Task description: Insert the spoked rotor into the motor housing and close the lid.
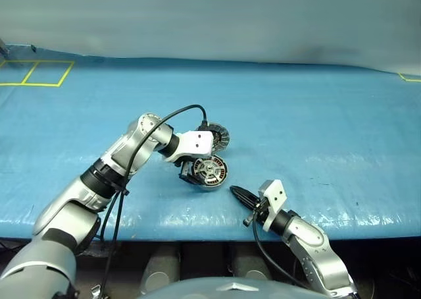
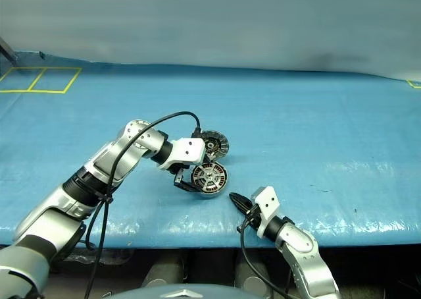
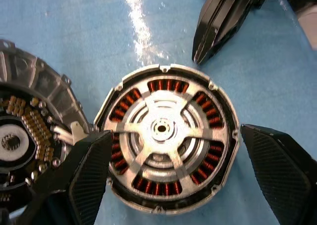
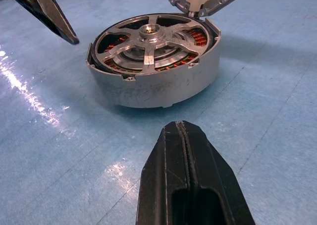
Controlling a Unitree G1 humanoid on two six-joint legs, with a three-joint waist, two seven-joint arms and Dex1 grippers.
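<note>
Rotor (image 3: 166,136) sits seated in the housing (image 4: 153,88) on the blue mat (image 1: 316,114), lid (image 2: 214,143) hinged open just behind; our left gripper (image 3: 173,168) straddles the housing, jaws wide, holding nothing, while the right gripper (image 4: 187,178) is pinched closed and empty nearby. Risk as we see it: the left finger (image 3: 86,178) sits by the hinge, so swinging the lid could catch it or skid the housing; if the rotor isn't fully down, the lid won't seat.

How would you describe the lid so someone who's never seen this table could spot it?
On the blue table cover, find the round silver motor housing near the front edge. The lid stands open just behind it, joined at the rim. Unlike the housing's copper windings and spoked rotor, it shows a dark centre and toothed rim.
</note>
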